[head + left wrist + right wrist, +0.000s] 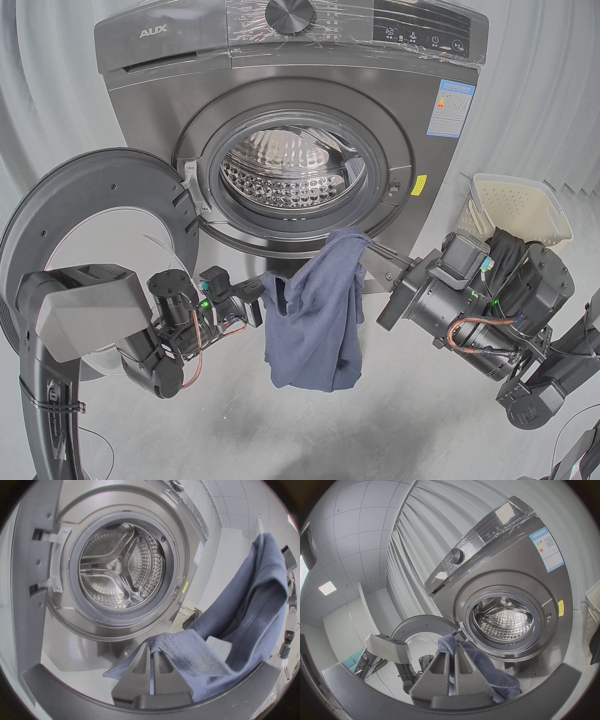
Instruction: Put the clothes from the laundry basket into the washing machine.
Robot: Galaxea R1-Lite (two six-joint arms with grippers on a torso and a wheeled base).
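The head camera looked forward and down at the washing machine (156, 106), with the open door (94, 187) at the left and the laundry basket (519, 209) at the right. The left wrist camera sat low and near, facing the drum (122, 570) from the door side. The right wrist camera stood farther back and took in the whole front, tilted. All three views shared the drum opening and the blue garment (319, 312).
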